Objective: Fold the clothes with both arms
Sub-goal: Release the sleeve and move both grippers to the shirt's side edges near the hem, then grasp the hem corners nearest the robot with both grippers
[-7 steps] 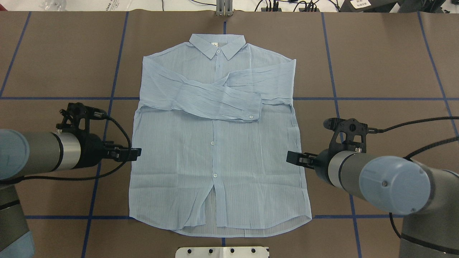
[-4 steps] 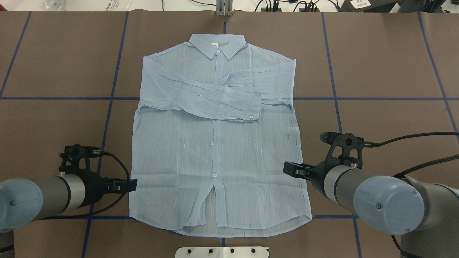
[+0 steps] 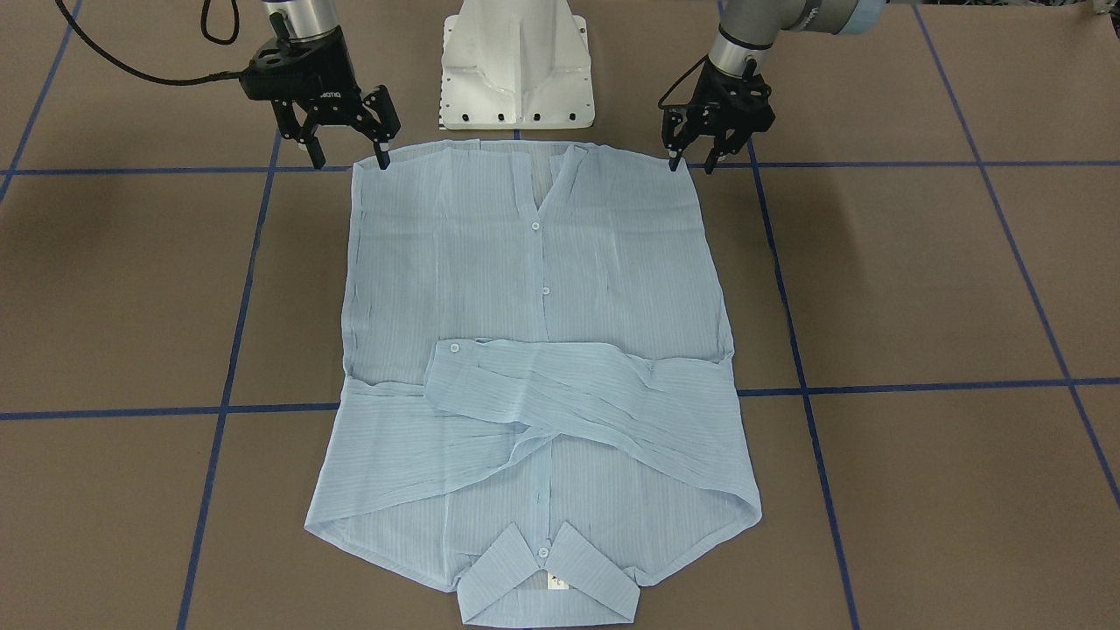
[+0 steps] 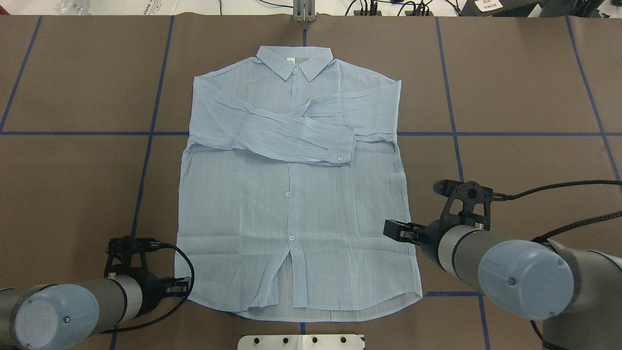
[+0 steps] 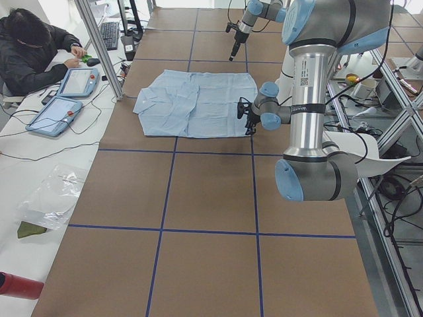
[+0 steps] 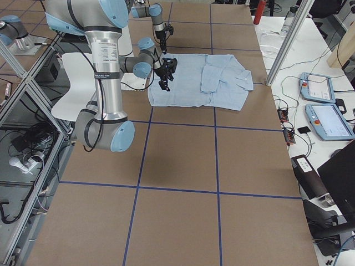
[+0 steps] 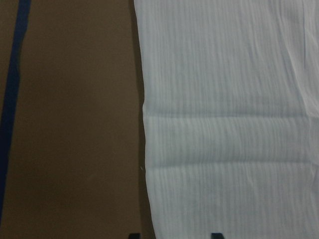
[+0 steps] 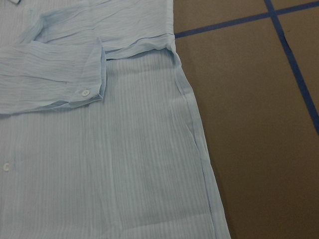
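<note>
Front-facing view: the shirt (image 3: 534, 350) lies flat mid-frame, collar at the bottom, sleeves crossed over the chest. The right gripper (image 3: 350, 163), upper left, and the left gripper (image 3: 690, 164), upper right, hang spread at the hem corners, with the white base (image 3: 516, 61) between them. Overhead: the left gripper has slid to the lower left since a second ago, and the shirt is unmoved. Left side view: an operator (image 5: 33, 49) sits upper left.

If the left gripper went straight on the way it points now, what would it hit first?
Probably the shirt, at its side edge near the hem. The left gripper points down, open, straddling that edge: one finger over cloth, one over bare table. Its height above them is unclear.
</note>
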Tool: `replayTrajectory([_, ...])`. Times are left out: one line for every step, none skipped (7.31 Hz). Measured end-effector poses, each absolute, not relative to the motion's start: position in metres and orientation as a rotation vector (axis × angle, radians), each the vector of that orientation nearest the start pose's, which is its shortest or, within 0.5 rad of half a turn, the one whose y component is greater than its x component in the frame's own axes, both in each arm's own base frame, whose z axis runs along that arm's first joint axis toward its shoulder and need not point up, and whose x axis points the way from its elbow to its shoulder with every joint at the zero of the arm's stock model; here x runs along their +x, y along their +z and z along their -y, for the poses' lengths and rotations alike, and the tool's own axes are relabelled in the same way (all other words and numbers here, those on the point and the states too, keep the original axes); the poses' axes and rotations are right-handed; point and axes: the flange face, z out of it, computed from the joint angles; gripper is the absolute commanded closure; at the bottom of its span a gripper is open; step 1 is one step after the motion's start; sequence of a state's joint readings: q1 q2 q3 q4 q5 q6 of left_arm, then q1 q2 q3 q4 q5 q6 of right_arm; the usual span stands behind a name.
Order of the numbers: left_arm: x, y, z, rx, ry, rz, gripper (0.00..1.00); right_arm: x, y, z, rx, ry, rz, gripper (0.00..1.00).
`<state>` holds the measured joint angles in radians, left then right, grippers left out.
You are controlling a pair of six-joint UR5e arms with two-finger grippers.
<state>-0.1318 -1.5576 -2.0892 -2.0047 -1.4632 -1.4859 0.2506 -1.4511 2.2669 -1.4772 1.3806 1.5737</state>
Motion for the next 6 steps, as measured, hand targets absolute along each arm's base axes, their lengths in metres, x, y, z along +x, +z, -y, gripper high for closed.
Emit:
replayTrajectory([0.461,0.377,0.203,0.196,-0.089,-0.917,0.56,-0.406,0.281,0.261,0.289,0.321,0.881,0.0])
replayTrajectory([0.468,0.378,0.202,0.193,-0.086,-0.913,0.63,-0.406,0.281,0.261,0.288,0.321,0.881,0.0])
replayTrajectory([0.472,0.379,0.202,0.193,-0.085,-0.911,0.74,-0.407,0.281,0.261,0.288,0.321,0.88,0.0])
replayTrajectory([0.474,0.38,0.202,0.193,-0.085,-0.909,0.93,-0.407,0.281,0.261,0.288,0.321,0.88,0.0])
replayTrajectory([0.474,0.38,0.203,0.193,-0.086,-0.907,1.0,-0.407,0.281,0.261,0.288,0.321,0.88,0.0])
replayTrajectory([0.473,0.381,0.203,0.192,-0.087,-0.903,1.0,-0.407,0.281,0.261,0.288,0.321,0.88,0.0])
